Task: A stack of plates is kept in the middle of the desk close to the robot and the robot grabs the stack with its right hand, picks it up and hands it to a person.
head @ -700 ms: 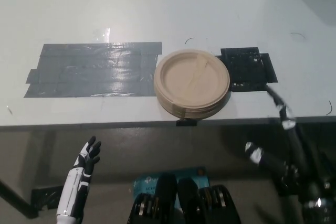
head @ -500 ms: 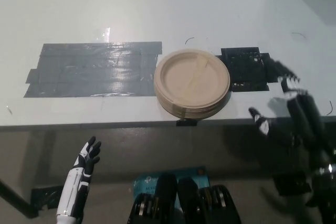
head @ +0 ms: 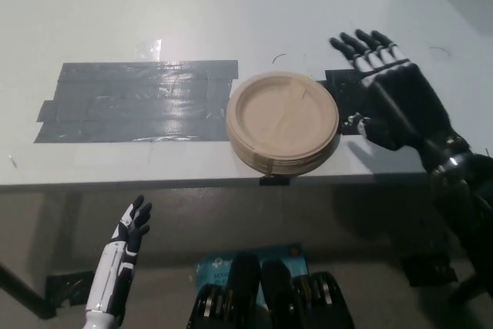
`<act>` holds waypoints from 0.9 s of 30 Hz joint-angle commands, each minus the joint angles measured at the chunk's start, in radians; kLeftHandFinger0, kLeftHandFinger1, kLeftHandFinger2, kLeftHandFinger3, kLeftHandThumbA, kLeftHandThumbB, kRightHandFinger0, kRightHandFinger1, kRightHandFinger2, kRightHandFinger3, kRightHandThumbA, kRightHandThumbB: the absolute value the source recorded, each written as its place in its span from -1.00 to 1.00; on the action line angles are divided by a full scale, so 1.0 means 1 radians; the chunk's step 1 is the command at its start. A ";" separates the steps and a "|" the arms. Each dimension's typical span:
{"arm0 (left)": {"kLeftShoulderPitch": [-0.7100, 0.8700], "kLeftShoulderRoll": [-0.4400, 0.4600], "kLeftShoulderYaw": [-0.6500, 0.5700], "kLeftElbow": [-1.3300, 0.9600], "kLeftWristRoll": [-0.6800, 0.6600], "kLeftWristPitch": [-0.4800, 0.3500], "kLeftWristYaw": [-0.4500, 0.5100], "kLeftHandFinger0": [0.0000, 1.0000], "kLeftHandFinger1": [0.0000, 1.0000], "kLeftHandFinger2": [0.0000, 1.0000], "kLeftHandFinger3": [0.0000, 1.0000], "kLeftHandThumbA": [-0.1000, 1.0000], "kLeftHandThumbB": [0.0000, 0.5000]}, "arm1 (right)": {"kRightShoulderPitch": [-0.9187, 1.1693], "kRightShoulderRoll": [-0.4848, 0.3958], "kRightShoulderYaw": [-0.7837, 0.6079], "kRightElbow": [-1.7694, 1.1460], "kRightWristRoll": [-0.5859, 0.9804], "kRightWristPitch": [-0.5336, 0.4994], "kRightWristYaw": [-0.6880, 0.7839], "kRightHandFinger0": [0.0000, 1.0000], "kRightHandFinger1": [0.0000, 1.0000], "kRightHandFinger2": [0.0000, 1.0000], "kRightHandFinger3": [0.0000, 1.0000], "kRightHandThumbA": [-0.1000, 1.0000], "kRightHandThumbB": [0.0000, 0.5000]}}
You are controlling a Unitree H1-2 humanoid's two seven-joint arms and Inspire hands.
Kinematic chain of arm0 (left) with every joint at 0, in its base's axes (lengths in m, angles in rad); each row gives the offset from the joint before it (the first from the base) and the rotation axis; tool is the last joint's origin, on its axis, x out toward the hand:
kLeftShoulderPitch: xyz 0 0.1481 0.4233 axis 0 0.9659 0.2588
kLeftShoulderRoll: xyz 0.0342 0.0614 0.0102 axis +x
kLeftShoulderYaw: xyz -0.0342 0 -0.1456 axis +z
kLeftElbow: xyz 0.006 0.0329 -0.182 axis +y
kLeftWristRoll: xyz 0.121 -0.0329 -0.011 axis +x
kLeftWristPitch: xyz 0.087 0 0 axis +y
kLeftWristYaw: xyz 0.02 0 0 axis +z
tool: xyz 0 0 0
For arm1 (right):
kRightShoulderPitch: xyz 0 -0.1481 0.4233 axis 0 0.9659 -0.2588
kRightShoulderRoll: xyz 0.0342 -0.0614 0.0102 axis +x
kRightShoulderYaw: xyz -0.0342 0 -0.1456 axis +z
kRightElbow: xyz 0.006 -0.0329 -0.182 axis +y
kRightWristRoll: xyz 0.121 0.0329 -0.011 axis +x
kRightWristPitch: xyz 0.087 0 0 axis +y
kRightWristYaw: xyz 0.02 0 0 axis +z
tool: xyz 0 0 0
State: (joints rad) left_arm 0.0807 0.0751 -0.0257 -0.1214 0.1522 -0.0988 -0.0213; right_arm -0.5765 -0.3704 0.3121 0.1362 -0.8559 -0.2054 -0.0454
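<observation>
It looked like a lab test bench: a bare white desk point(head: 154, 5) marked with grey tape point(head: 135, 102) and black tape point(head: 362, 98) patches mid-frame

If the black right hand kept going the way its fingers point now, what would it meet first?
Probably nothing: the open right hand points up the picture, beside the stack of plates, not at it. Ahead lies only bare desk, though its height above it is unclear.

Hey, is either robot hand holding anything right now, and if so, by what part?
Nothing is held. The right hand is open beside the stack of plates, not touching it. The left hand rests open below the desk edge.
</observation>
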 commanded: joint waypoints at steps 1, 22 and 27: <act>-0.009 0.008 -0.005 -0.015 0.014 -0.034 0.006 1.00 1.00 1.00 1.00 1.00 -1.00 | -0.072 -0.022 0.045 0.024 -0.121 0.000 -0.021 1.00 1.00 1.00 1.00 0.59 1.00; -0.025 0.016 -0.007 -0.014 0.009 -0.029 0.003 1.00 1.00 1.00 1.00 1.00 -1.00 | -0.063 -0.076 0.069 -0.031 -0.104 0.004 0.112 1.00 1.00 1.00 1.00 0.81 1.00; -0.020 0.015 -0.006 -0.016 0.010 -0.024 0.006 1.00 1.00 1.00 1.00 1.00 -1.00 | -0.063 -0.093 0.046 -0.062 -0.101 0.012 0.117 1.00 1.00 1.00 1.00 0.87 1.00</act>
State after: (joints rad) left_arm 0.0638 0.0834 -0.0317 -0.1214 0.1562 -0.0993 -0.0214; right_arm -0.6112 -0.4280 0.3918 0.1291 -0.9608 -0.2025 0.0616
